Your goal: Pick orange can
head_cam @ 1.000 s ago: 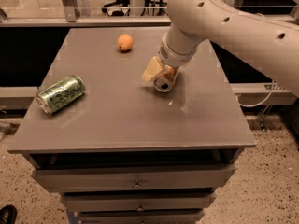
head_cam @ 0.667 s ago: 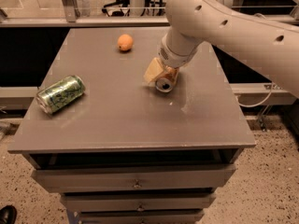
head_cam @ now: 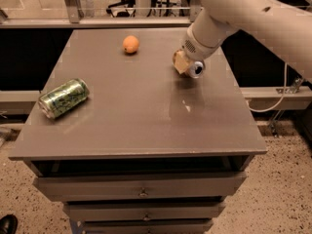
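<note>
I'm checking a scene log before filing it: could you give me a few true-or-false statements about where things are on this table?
1. The green can lies on its side near the left edge of the table. True.
2. The orange fruit touches the green can. False: it sits apart from it, toward the table's far edge.
3. The gripper is at the table's far right part, closed on the orange can. True.
4. The orange can stands upright in the middle of the table. False: it is tilted in the gripper, with its silver top turned toward the camera.
</note>
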### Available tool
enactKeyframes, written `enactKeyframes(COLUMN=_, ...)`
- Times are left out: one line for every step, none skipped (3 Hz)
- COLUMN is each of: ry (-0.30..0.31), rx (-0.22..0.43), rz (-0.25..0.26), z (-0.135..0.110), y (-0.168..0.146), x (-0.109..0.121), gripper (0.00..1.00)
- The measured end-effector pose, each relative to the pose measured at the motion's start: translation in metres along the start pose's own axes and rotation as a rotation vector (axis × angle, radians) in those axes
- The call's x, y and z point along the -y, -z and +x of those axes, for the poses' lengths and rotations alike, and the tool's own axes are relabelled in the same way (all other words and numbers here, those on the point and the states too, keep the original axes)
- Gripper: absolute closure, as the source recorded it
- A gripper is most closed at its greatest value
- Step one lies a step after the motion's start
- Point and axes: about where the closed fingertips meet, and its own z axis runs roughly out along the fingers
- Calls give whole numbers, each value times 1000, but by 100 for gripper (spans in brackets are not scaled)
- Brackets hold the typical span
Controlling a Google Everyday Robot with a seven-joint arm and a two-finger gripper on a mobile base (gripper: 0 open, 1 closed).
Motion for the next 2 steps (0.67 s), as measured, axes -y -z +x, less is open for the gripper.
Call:
enactKeyframes(ry=78, rx=68, rz=-130, z=-14, y=17, x=4, gripper=100)
enactKeyframes(ry=185, rx=155, rz=-252, z=-25, y=41, x=0, gripper=100)
